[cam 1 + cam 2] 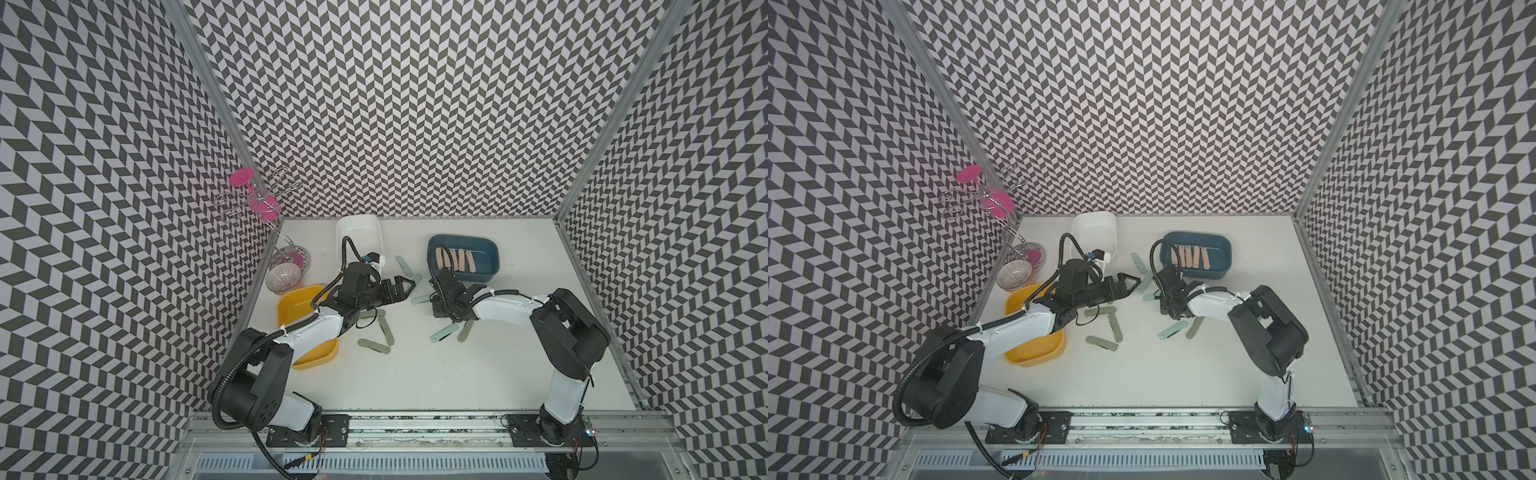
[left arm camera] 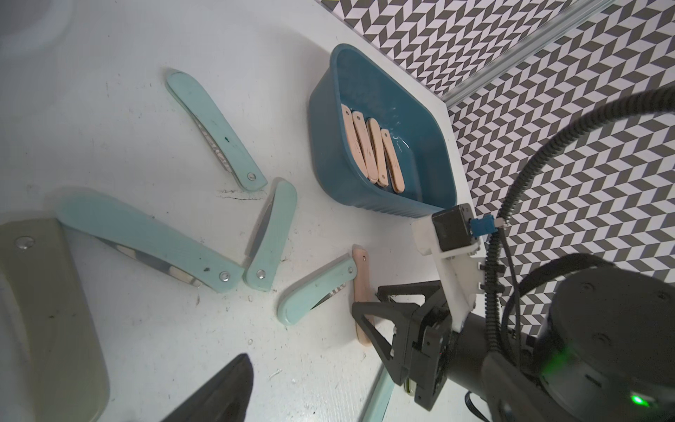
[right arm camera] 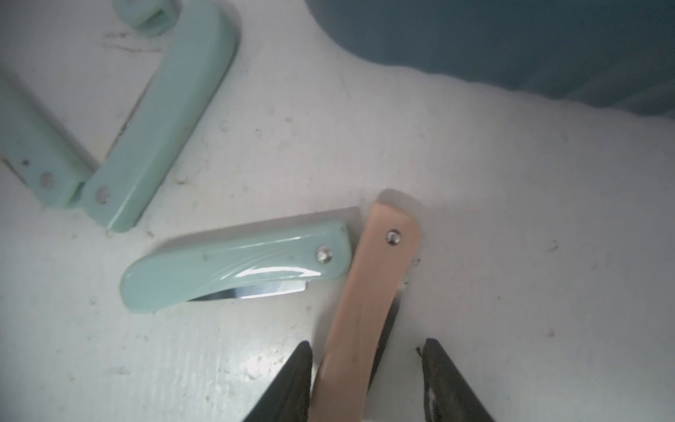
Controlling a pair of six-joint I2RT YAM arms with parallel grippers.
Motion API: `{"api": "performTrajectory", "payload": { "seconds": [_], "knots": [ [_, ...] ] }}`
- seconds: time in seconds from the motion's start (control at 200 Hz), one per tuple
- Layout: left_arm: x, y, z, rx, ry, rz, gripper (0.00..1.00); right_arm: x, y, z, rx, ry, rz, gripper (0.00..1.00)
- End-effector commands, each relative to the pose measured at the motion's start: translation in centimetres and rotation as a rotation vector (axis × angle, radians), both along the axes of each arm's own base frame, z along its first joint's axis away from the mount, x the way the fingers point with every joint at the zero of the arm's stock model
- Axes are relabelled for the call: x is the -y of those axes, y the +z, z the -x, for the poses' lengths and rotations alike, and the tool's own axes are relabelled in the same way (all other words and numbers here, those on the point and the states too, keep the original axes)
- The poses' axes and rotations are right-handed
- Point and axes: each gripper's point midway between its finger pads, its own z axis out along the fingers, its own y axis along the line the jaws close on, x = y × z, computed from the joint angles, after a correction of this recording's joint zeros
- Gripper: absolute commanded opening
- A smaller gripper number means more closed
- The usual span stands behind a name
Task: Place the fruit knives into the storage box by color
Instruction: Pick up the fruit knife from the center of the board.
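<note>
Peach-pink plastic lies between the right gripper's [image 3: 365, 349] two black fingers [image 3: 292, 383]. It is one folded fruit knife [image 3: 369, 285], flat on the white table [image 3: 511, 255], with its riveted end pointing out past the fingertips. The fingers stand apart, astride the handle. One pad is up against its edge, while a strip of bare table shows between the handle and the other pad, so nothing is clamped.

On the side of the touching finger, a mint knife [image 3: 233, 266] lies with a sliver of blade showing. Its rivet end is just beside the peach handle. Beyond the fingertips rises the wall of the dark blue box [image 3: 511, 44]. Both top views show that box [image 1: 494, 253] [image 1: 1227, 253] holding a row of peach knives [image 1: 455, 259] [image 1: 1190, 257].

The left gripper [image 1: 411, 289] hangs over the table with its fingers spread wide. More mint knives [image 2: 272, 237] lie ahead of its tips, and olive knives [image 1: 374, 347] lie back toward its arm.
</note>
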Motion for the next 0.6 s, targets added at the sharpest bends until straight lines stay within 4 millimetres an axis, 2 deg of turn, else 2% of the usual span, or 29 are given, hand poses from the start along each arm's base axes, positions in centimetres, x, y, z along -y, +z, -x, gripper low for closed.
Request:
{"api": "performTrajectory", "payload": {
  "seconds": [0.0, 0.075, 0.321, 0.596],
  "knots": [
    [-0.2, 1.1, 0.1, 0.032, -0.001, 0.02, 0.98, 1.5, -1.4, 0.1, -0.043, -0.018, 0.041, 0.47],
    [-0.3, 1.3, 0.0, 0.034, 0.001, 0.021, 0.98, 1.6, -1.4, -0.5, -0.043, -0.022, 0.039, 0.47],
    [-0.2, 1.5, -0.1, 0.035, 0.002, 0.022, 0.98, -0.1, -1.2, -2.3, -0.024, 0.034, 0.015, 0.46],
    [-0.2, 1.8, -0.3, 0.039, 0.003, 0.024, 0.98, -0.5, -2.3, -2.9, -0.042, 0.044, 0.038, 0.35]
  ]
}}
